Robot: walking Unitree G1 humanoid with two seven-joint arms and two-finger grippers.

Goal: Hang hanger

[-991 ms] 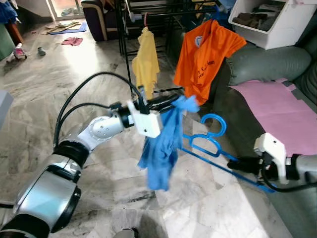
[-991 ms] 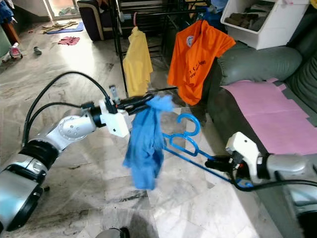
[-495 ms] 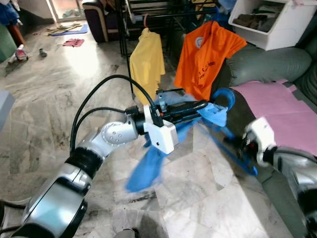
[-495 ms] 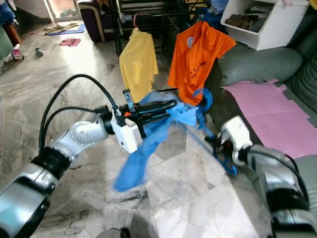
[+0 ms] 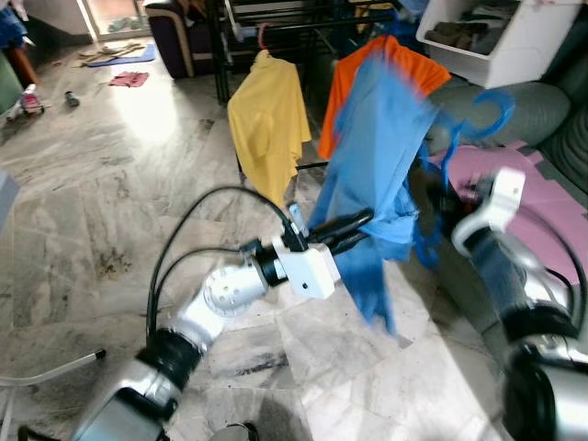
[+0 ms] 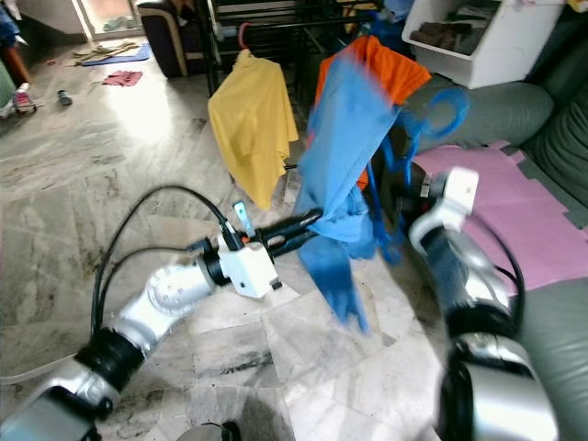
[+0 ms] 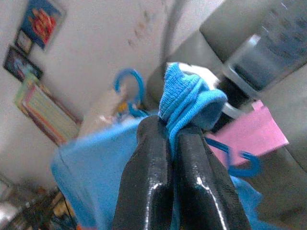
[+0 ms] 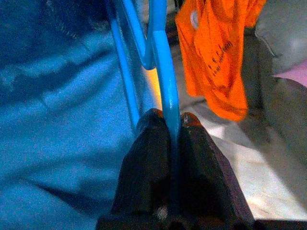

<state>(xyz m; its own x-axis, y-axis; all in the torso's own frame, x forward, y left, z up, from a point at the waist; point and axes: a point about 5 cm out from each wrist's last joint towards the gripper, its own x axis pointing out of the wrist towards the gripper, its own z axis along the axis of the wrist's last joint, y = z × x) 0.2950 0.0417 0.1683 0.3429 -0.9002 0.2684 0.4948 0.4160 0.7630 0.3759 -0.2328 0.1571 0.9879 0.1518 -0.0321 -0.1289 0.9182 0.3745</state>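
The left end effector (image 5: pixel 354 231), nearest, reaches forward low over the marble floor (image 5: pixel 110 202) on a bent silver arm, its two black fingers pinched tight on a bunched fold of the single blue shirt (image 5: pixel 377 175). That shirt drapes, blurred, over one bright blue plastic hanger (image 5: pixel 478 115), whose hook curls up beside the grey sofa (image 5: pixel 514 115). The right end effector (image 8: pixel 173 127) is clamped on the hanger's thin rod, its arm raised and bent upward. Behind, two shirts hang on the dark rack (image 5: pixel 276 18): one yellow shirt (image 5: pixel 268 119), one orange shirt (image 5: pixel 418 64).
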